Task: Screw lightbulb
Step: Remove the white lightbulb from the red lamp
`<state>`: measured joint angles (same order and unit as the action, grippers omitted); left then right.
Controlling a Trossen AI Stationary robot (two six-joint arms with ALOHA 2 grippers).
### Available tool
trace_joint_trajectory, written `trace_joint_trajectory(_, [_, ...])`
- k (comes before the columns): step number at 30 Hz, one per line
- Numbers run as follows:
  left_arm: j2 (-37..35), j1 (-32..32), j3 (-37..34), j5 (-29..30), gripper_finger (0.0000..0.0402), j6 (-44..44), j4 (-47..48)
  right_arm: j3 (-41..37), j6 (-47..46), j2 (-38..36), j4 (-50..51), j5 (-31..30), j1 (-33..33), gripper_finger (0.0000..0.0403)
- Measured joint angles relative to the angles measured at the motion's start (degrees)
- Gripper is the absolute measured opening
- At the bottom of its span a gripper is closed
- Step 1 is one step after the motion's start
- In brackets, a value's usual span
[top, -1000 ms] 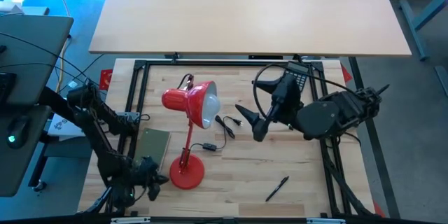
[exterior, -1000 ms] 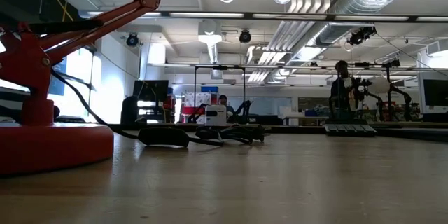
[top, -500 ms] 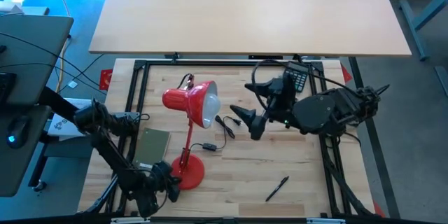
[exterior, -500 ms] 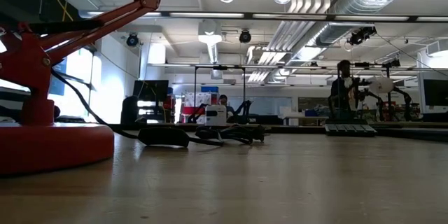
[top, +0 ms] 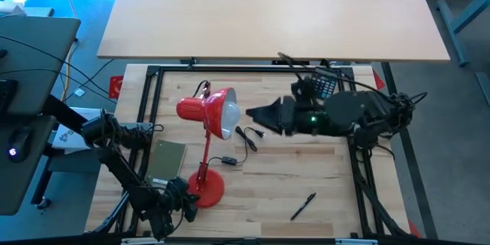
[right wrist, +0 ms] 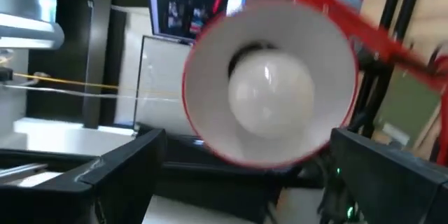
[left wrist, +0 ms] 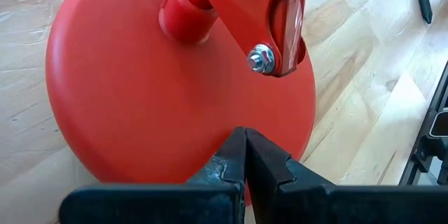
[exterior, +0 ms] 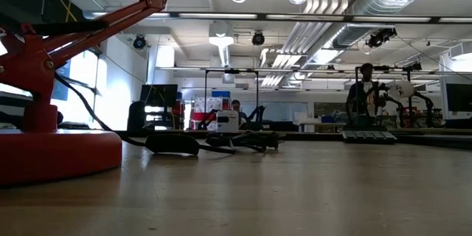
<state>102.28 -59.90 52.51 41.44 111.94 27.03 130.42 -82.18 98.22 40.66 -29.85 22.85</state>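
Observation:
The red desk lamp [top: 208, 113] stands on its round base [top: 207, 188]; its shade opens toward the table's right. The white lightbulb [right wrist: 269, 91] sits inside the shade [right wrist: 210, 49], base end hidden in the socket. My right gripper [top: 256, 115] is open and held level just right of the shade, one finger either side of the shade's mouth in the right wrist view [right wrist: 243, 140], touching nothing. My left gripper [top: 188, 197] is shut at the base's near-left edge [left wrist: 245, 155]. The low view shows the base [exterior: 51, 155] and lamp arm [exterior: 88, 29], but neither gripper. My left gripper sets its shut fingertips [left wrist: 234, 161] on the top of the lamp's round base [left wrist: 175, 112], close to the rim on the near-left side. The fingers slant down from the table's near left. The base lies flat on the table.
A black pen [top: 302, 207] lies at the near right. An olive pad [top: 168, 161] lies left of the lamp's stem. The lamp's cable and switch [top: 230, 161] trail right of the stem. A black keypad [top: 325, 86] sits at the far right. Bare wood lies between pen and base.
My left gripper has moved down and toward the table's right, from beside the near-left frame onto the lamp's base, staying shut. My right gripper has rolled about its own axis, roughly level, facing the shade, staying open.

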Motion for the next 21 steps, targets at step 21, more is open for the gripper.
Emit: trace_joint_trajectory(21, [0.09,0.00,-0.13,0.67,0.0000,-1.60,0.13,0.02,-10.40,4.52,-5.15,-4.03,-2.27,0.0397])
